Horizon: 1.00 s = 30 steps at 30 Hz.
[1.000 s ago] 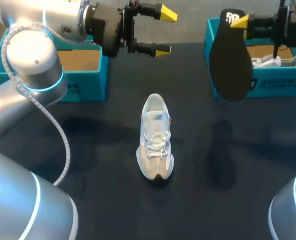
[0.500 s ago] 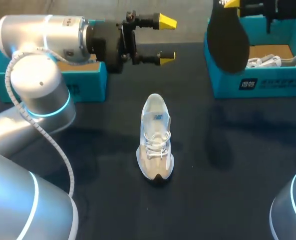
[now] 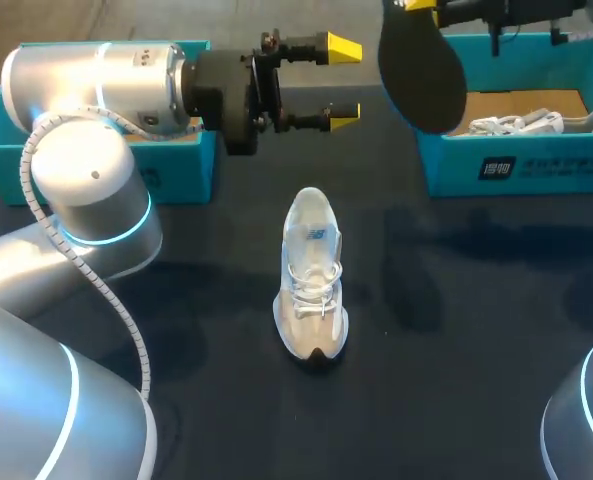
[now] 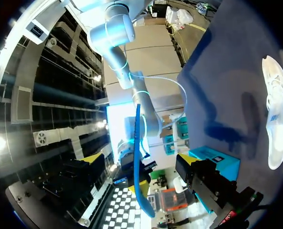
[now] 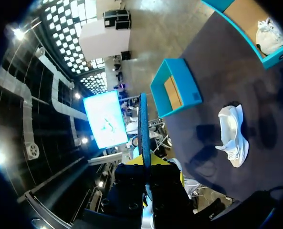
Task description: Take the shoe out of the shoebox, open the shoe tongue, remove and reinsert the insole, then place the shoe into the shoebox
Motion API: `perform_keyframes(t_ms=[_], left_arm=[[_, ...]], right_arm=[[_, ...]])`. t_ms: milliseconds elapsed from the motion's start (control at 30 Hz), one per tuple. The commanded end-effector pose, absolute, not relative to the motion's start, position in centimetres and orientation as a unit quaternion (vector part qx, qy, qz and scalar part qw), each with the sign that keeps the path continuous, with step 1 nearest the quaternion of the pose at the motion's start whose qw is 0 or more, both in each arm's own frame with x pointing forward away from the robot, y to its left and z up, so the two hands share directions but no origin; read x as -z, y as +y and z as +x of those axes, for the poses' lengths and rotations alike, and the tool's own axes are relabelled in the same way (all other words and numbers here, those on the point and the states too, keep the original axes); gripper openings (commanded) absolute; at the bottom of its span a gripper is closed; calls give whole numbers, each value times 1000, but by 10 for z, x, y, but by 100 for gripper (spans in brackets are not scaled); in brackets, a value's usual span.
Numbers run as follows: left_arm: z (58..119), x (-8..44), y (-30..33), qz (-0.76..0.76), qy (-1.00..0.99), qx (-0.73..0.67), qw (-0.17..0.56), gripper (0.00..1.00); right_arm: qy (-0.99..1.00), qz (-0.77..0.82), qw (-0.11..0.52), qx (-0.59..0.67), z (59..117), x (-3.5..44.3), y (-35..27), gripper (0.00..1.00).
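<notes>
A white shoe [image 3: 311, 275] stands on the dark table [image 3: 476, 330], toe towards the front edge. It also shows as the shoe [image 4: 277, 119] and the shoe [image 5: 234, 133] in the wrist views. My right gripper [image 3: 421, 5] is high at the back, shut on a black insole [image 3: 421, 70] that hangs down from it. Edge-on, the insole [image 5: 143, 124] runs out from my right gripper [image 5: 148, 167]. My left gripper [image 3: 343, 82] is open, level with the insole and just left of it, not touching. Ahead of my left gripper [image 4: 140, 162] the insole [image 4: 137, 129] appears as a thin blue strip.
A blue shoebox [image 3: 191, 165] stands at the back left behind my left arm, seen as the box [image 5: 177, 88] from the right wrist. A second blue shoebox [image 3: 516, 165] at the back right holds another white shoe [image 3: 521, 125].
My right arm has carried the insole left, towards my left gripper. My left arm has shifted a little right and stays open. The shoe has not moved.
</notes>
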<state>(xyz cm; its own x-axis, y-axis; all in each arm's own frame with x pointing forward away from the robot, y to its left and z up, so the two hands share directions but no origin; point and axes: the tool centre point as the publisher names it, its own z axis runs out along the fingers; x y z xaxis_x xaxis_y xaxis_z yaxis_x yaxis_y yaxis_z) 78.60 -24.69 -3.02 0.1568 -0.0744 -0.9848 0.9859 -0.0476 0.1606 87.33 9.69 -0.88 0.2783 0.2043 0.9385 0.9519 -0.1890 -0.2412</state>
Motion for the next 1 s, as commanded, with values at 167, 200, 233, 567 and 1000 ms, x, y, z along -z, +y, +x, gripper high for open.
perform_keyframes(t_ms=[167,200,233,567,1000], left_arm=[[792,32,-259,526,418,489,557,100],[793,32,-259,525,417,490,557,100],[794,32,-260,524,417,490,558,99],[802,33,-264,520,415,492,562,48],[806,35,-273,519,410,501,558,0]], right_arm=[[-425,-657,453,428,861,17,110,0],[-425,-656,452,429,861,16,111,0],[-425,-655,453,431,861,16,114,0],[-427,-650,457,432,859,20,124,0],[-415,-648,458,444,854,26,131,0]])
